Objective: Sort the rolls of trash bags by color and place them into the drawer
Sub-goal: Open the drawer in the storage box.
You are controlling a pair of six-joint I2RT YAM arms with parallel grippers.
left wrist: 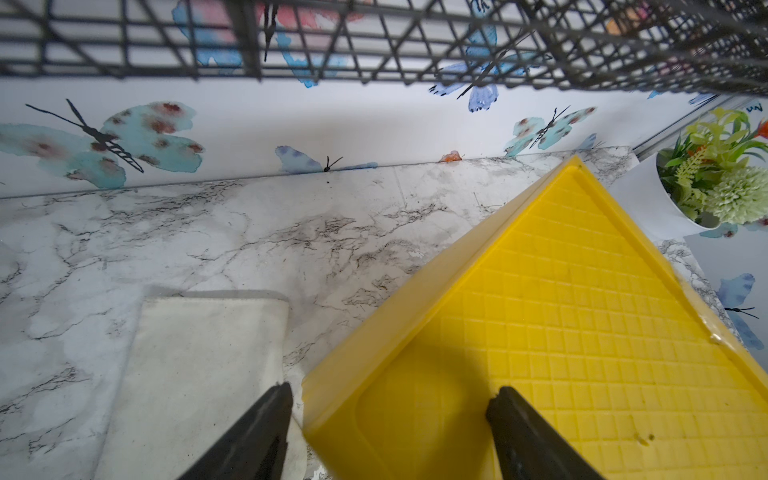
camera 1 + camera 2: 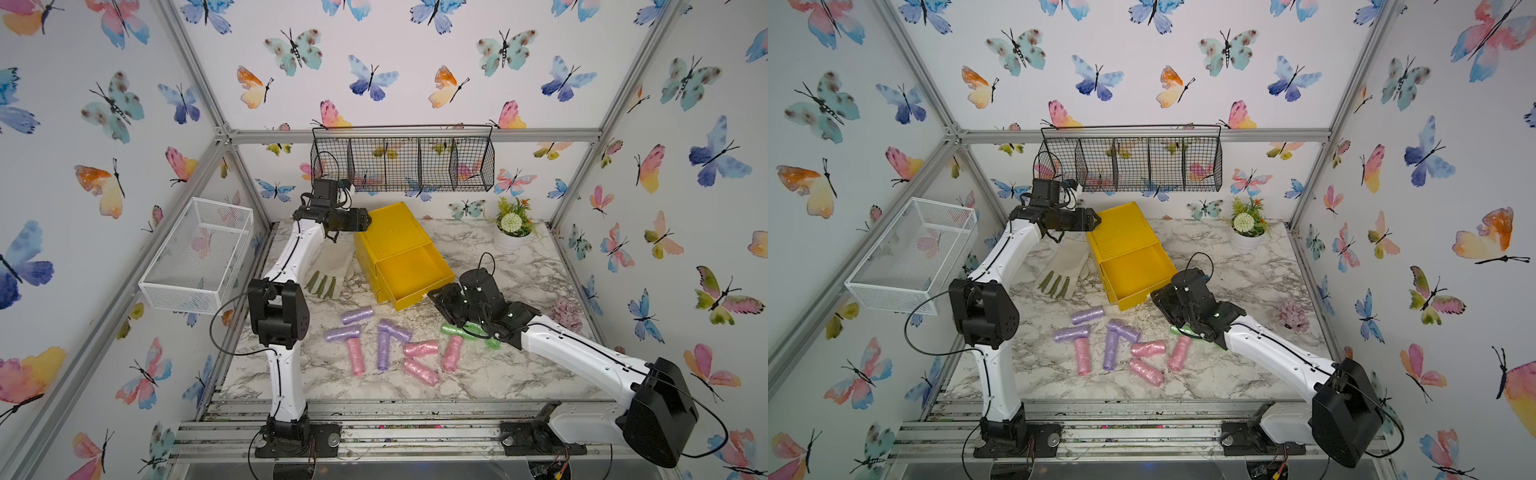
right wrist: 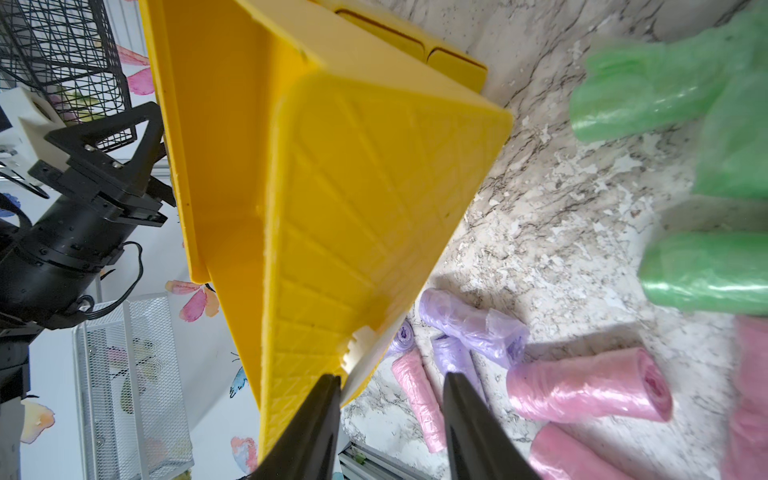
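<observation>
Left hand [image 1: 392, 388] (jaws wide, empty) hovers over the cabinet [image 2: 392, 228], probably to steady it; right hand [image 3: 390, 376], jaws partly apart, straddles the drawer [image 2: 409, 270] corner.

The marble table [image 2: 478, 374] carries plenty: a yellow cabinet [image 2: 392, 232] at the back with its drawer [image 2: 415, 274] pulled out, a glove [image 2: 332, 266] flat just left of it, and a plant pot [image 2: 509, 243] in the far right corner. Up front, purple rolls [image 2: 356, 315] and pink rolls [image 2: 420, 348] lie jumbled. Green rolls [image 2: 455, 331] sit to their right, with a lilac flower [image 2: 566, 314] near the right edge.
</observation>
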